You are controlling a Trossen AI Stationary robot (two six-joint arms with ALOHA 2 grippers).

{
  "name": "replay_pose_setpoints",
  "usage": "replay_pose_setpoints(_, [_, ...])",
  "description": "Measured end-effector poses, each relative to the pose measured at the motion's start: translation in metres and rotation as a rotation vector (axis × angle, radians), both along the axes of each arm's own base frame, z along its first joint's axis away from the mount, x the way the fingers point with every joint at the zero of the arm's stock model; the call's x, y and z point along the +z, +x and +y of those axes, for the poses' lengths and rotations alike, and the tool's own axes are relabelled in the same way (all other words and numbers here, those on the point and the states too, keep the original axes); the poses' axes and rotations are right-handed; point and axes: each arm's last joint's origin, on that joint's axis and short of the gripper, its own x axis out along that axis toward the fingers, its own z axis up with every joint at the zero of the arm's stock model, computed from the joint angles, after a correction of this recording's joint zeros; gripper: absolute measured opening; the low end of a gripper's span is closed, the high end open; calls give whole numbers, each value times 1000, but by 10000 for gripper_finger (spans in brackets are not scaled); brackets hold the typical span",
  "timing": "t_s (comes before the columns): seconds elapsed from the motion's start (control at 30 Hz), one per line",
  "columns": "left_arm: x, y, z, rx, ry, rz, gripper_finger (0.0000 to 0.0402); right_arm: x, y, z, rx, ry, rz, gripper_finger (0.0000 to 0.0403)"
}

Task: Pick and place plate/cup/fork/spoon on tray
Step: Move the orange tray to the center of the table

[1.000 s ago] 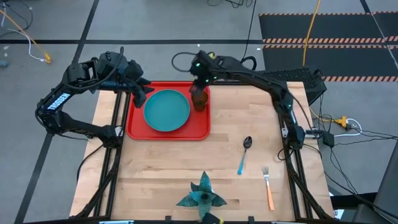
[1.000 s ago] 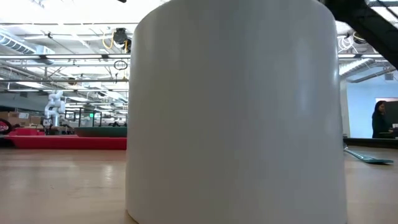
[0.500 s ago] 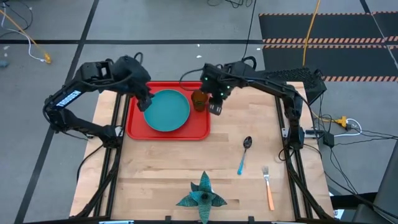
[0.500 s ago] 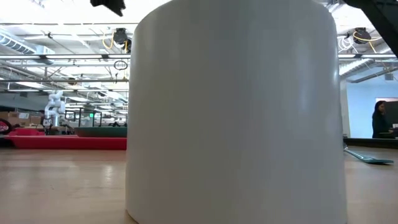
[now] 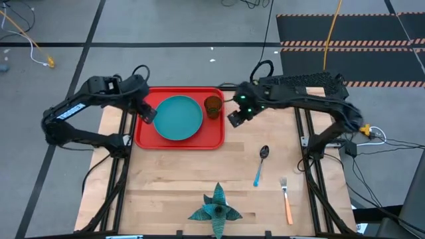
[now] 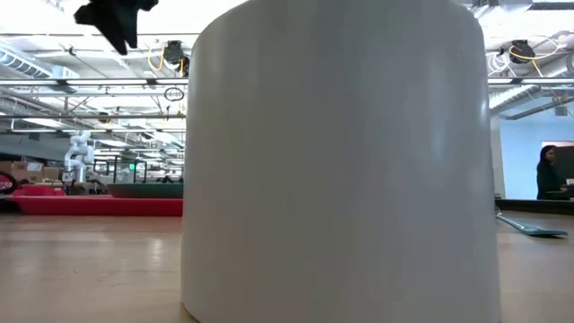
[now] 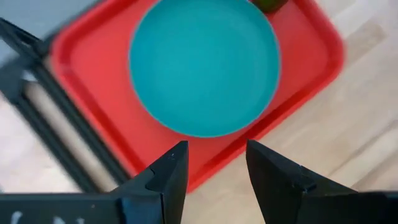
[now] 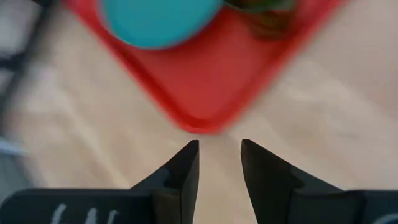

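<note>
The red tray [image 5: 147, 136] lies at the table's far left. The teal plate [image 5: 178, 117] lies flat in it, and the amber cup [image 5: 212, 105] stands upright at the tray's far right corner. The blue-handled spoon [image 5: 260, 165] and the orange-handled fork [image 5: 286, 200] lie on the wood at the right. My left gripper [image 5: 147, 114] is open over the tray's left rim, beside the plate [image 7: 204, 65]. My right gripper [image 5: 234, 119] is open above the table just right of the tray [image 8: 205, 81], clear of the cup.
A teal star-shaped spiky object [image 5: 215, 209] sits at the table's near edge. In the low view a wide white cylinder [image 6: 341, 161] fills most of the picture. Bare wood lies between the tray and the cutlery.
My right gripper has moved away from the cup, which stays upright in the tray's far right corner, and has drawn back toward the table's right edge, clear of the tray. My left gripper has shifted a little toward the near edge beside the plate.
</note>
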Motion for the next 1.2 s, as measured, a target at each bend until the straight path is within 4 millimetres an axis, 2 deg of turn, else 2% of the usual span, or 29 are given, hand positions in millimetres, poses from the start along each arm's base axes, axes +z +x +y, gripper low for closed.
replay_pose_setpoints(0.1, [-8,-7,-5,25,-39,-156,163,-11,-9,4,-40,77,-213,110])
replay_pose_setpoints(0.27, [-17,-11,-10,101,-91,-457,163,-31,-28,6,-255,284,-531,110])
replay_pose_setpoints(0.4, [-19,-11,-14,171,-129,-549,163,-54,-46,8,-377,307,-764,110])
replay_pose_setpoints(0.47, [-20,-10,-16,182,-136,-542,163,-71,-55,11,-407,321,-791,110])
replay_pose_setpoints(0.6, [-21,-7,-20,187,-112,-529,163,-99,-66,20,-435,401,-721,110])
replay_pose_setpoints(0.73, [-16,-7,-23,164,-86,-589,163,-100,-64,30,-411,395,-734,110])
replay_pose_setpoints(0.93, [9,-2,-29,38,-45,-863,163,-84,-61,31,-544,337,-933,110])
replay_pose_setpoints(1.0, [16,0,-32,0,-78,-938,163,-78,-61,30,-531,296,-1000,110])
replay_pose_setpoints(1.07, [19,1,-35,-46,-112,-972,163,-74,-62,29,-510,252,-1035,110])
replay_pose_setpoints(1.2, [21,7,-42,-152,-102,-986,163,-76,-61,29,-521,273,-1018,110])
